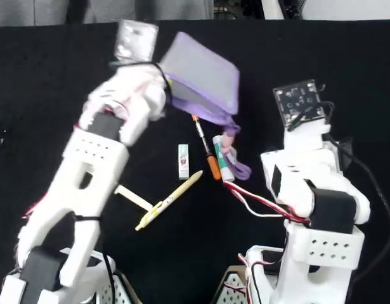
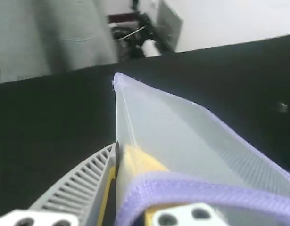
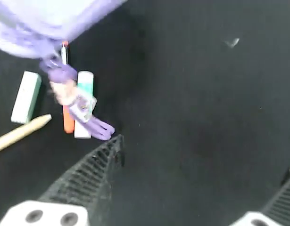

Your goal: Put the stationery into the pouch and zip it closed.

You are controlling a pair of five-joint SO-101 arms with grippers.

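Note:
My left gripper (image 1: 164,88) is shut on the edge of a translucent pouch (image 1: 201,76) with purple trim and holds it tilted above the table. In the left wrist view the pouch (image 2: 182,136) stretches away from the left gripper (image 2: 116,153). A zip pull with a charm and purple strap (image 1: 234,158) dangles from it. Below on the black table lie an orange pen (image 1: 208,157), a white-green tube (image 1: 221,159), a green eraser (image 1: 183,161) and a yellow pen (image 1: 169,198). My right gripper (image 3: 203,155) is open above the table beside the charm (image 3: 71,101) and the tube (image 3: 83,106).
A flat beige stick (image 1: 132,197) lies by the yellow pen, partly under the left arm. The black table (image 1: 347,63) spreads wide to the right and back. A grey wall and equipment stand past the far edge.

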